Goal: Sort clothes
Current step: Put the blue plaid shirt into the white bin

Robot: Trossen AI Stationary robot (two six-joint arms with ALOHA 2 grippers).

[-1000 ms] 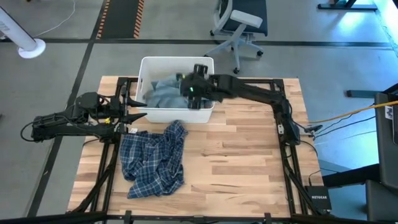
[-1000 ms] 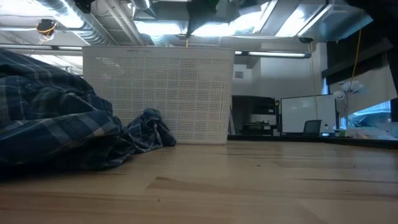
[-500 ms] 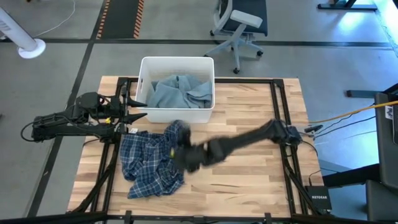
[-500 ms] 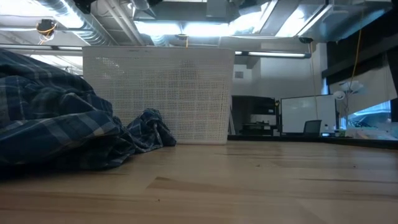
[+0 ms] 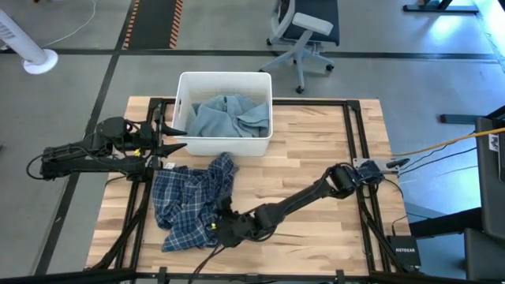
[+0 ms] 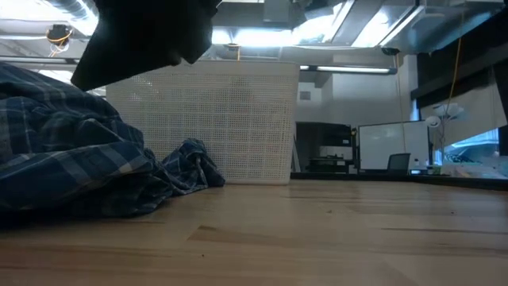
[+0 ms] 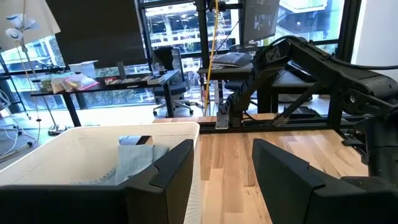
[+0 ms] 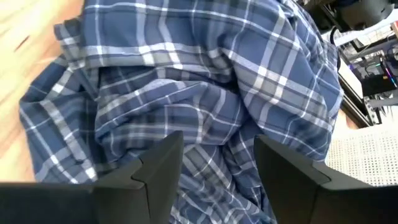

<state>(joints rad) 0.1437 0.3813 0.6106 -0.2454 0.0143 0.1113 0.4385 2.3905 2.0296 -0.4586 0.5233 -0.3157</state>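
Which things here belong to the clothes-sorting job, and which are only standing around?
Part of the job:
plaid shirt crumpled on the table
grey-blue garment in the white bin
right gripper, open above the shirt
left gripper, open beside the bin

Just around:
office chair
fan

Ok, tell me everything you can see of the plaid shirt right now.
The plaid shirt is soft, blue-and-white checked fabric, crumpled in a loose heap on the wooden table, in front of the white bin, on the left arm's side. Folds and creases run across it; one corner reaches toward the bin, and from above I cannot tell whether it touches it. The right gripper, open, hangs at the shirt's near edge, holding nothing.
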